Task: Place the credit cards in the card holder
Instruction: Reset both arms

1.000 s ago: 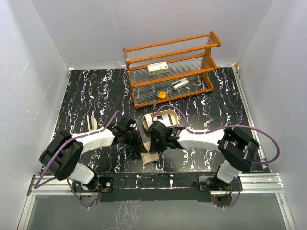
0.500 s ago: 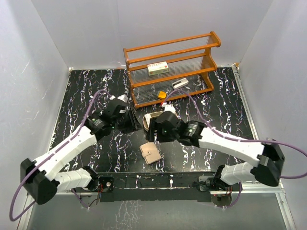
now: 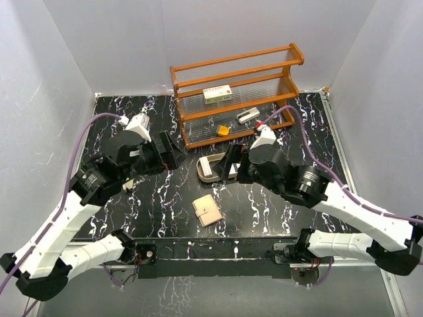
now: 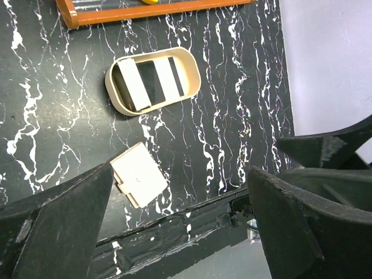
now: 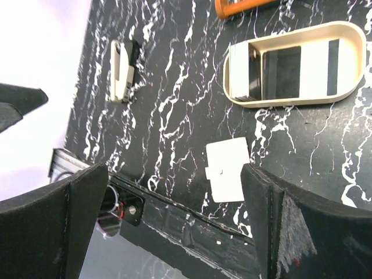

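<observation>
- At the left gripper (image 3: pixel 170 153): spread wide, holding nothing, raised off the table (image 3: pixel 158 211), left of centre in the top view.
- At the right gripper (image 3: pixel 232 165): likewise wide and empty, hanging just right of centre, over the right end of the tray (image 3: pixel 206 173).
- Between the two in the top view: the tray, long axis running left to right with a slight tilt. Nearer the right gripper than the left.
- Inside the tray: flat pale and dark rectangles, taken to be the cards (image 5: pixel 239 72), laid across the short way. Cannot tell how many, nor whether stacked.
- Below both grippers, lower centre of the top view: the wallet (image 3: pixel 207 211), flat on the table, shut, apart from the tray.
- In the left wrist view: wallet lower left of centre, framed between the fingers (image 4: pixel 64 221), turned on a diagonal, with the tray above it in the frame.
- In the right wrist view: wallet low and a little right of centre, a small tab (image 5: pixel 207 172) poking out at its left edge, with the tray in the upper right.
- Judged from the top view: wallet somewhat nearer the right gripper than the left, though not by much. Both grippers high above the table.
- Judged as the next need: opening the shut wallet before any card goes in, but both grippers are drawing up and apart first.
- Upper left in the right wrist view: a white-and-black stapler-like thing (image 5: pixel 123 70), well apart from wallet and tray.
</observation>
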Action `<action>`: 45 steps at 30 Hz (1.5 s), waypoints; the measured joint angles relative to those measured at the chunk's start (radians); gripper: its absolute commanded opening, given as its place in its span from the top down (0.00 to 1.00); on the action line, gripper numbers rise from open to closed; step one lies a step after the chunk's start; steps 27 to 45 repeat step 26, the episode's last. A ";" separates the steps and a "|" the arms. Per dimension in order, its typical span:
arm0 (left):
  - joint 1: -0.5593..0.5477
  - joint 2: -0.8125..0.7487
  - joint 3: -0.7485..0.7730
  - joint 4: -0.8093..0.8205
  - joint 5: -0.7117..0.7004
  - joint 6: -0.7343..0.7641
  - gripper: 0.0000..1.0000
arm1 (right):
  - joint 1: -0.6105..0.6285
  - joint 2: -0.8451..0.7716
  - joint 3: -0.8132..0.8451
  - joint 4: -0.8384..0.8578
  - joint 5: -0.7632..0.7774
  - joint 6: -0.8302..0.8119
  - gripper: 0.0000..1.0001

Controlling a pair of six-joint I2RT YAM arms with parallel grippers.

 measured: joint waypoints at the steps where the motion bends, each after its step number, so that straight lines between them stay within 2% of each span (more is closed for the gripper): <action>1: 0.000 -0.013 0.005 -0.007 -0.007 0.008 0.01 | 0.000 -0.022 0.003 -0.007 0.013 0.006 0.02; 10: 0.000 -0.127 -0.010 -0.042 -0.040 0.037 0.01 | 0.000 -0.153 0.003 -0.025 0.100 0.039 0.02; 21: 0.000 -0.193 -0.229 0.015 -0.016 -0.021 0.01 | 0.000 -0.165 -0.092 -0.034 0.103 0.093 0.02; 45: 0.000 -0.195 -0.235 0.021 -0.012 -0.031 0.01 | 0.000 -0.165 -0.107 -0.031 0.096 0.103 0.02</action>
